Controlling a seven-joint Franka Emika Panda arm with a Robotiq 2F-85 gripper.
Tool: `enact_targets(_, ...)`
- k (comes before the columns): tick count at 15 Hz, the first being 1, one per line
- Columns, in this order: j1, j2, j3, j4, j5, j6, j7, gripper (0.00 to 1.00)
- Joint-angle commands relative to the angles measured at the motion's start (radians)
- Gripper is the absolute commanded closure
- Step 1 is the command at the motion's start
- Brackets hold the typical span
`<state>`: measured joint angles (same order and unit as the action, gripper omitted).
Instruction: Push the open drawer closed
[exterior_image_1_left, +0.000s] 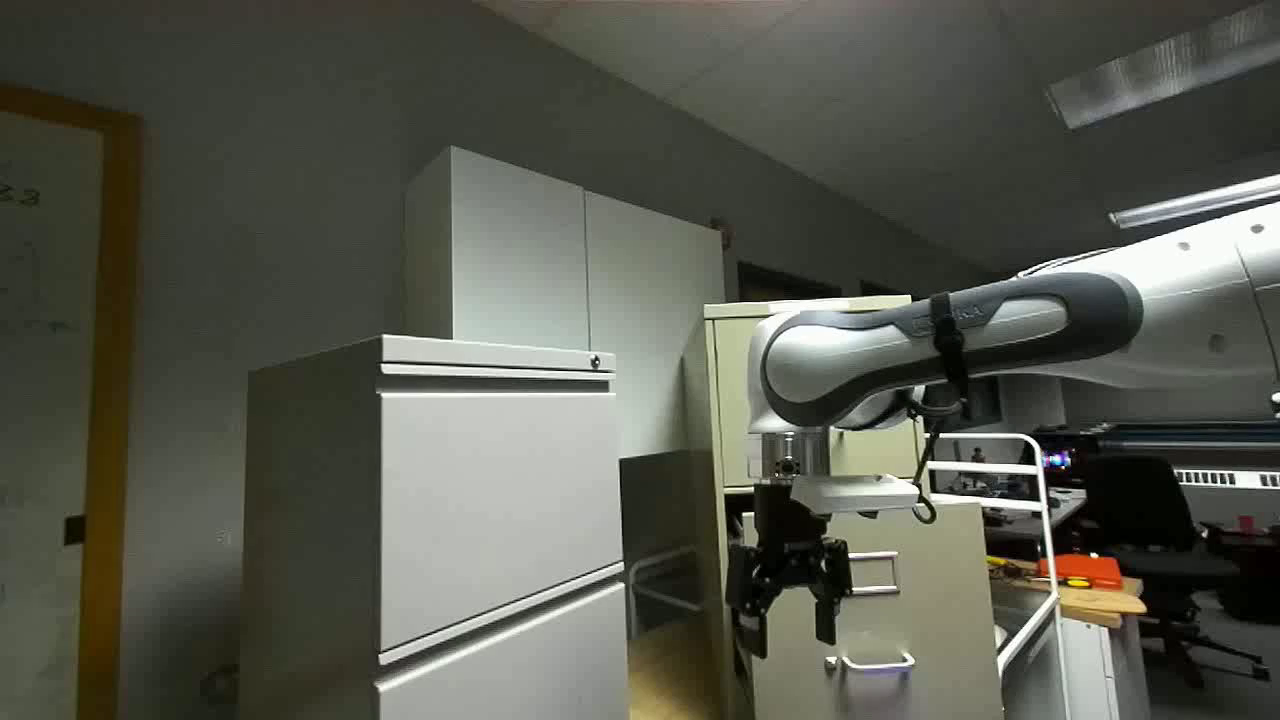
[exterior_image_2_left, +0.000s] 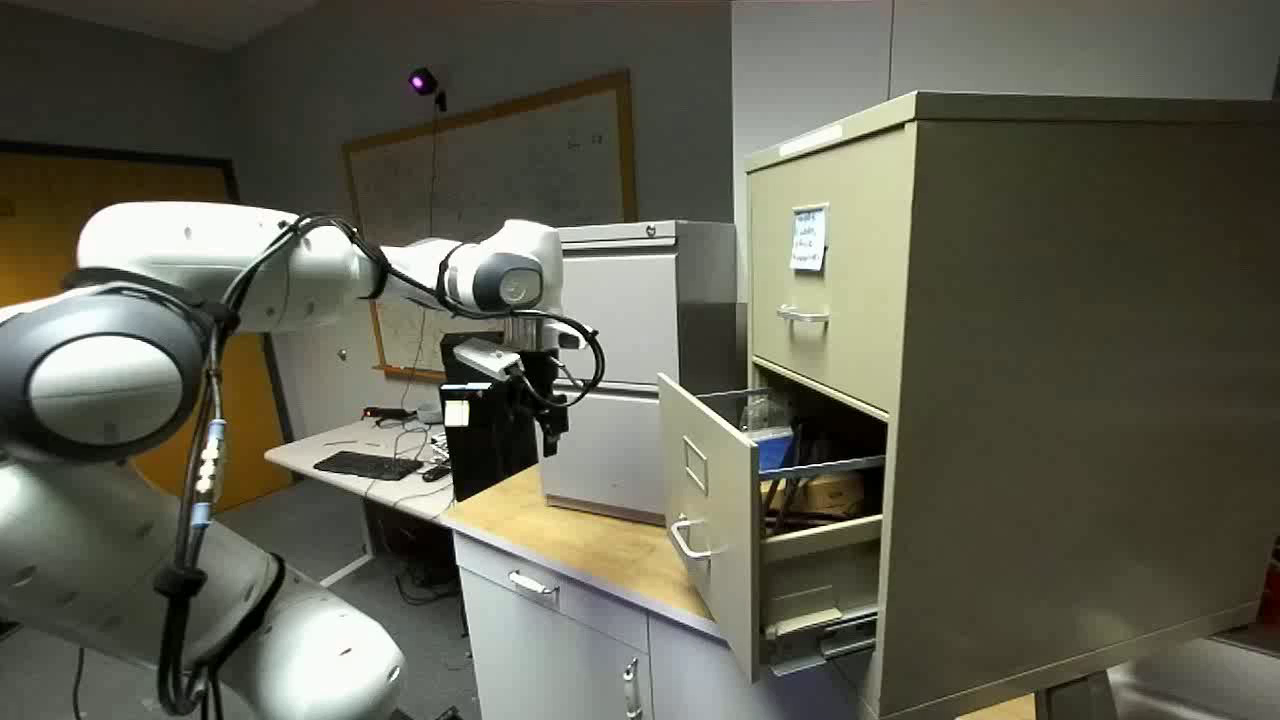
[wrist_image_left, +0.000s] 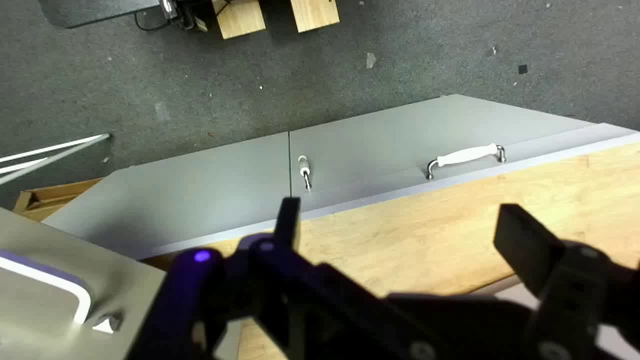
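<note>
In an exterior view, the camera faces the front of the drawer (exterior_image_1_left: 880, 620) at five o'clock, with the grey cabinet (exterior_image_1_left: 500, 510) close at eight o'clock. In an exterior view, the robot arm (exterior_image_2_left: 320, 290) is close at nine o'clock and the tan cabinet (exterior_image_2_left: 1070, 380) at three o'clock; the camera sees the drawer from the side and a bit above. The wrist view looks down past the gripper (wrist_image_left: 400, 215), very near, onto the wooden top (wrist_image_left: 450, 225) and the floor (wrist_image_left: 310, 75), with the drawer at eight o'clock. The robot arm and grey cabinet show in both exterior views; the drawer and gripper show in all three
</note>
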<state>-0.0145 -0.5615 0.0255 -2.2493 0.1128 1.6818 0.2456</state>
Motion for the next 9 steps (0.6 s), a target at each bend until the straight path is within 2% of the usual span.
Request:
enact_targets(1, -0.01, 0.001, 0.007, 0.003, 0.004, -0.001, -0.004, 0.0)
enact_targets(9, -0.012, 0.0, 0.009, 0.006, 0.013, 0.014, 0.011, 0.0)
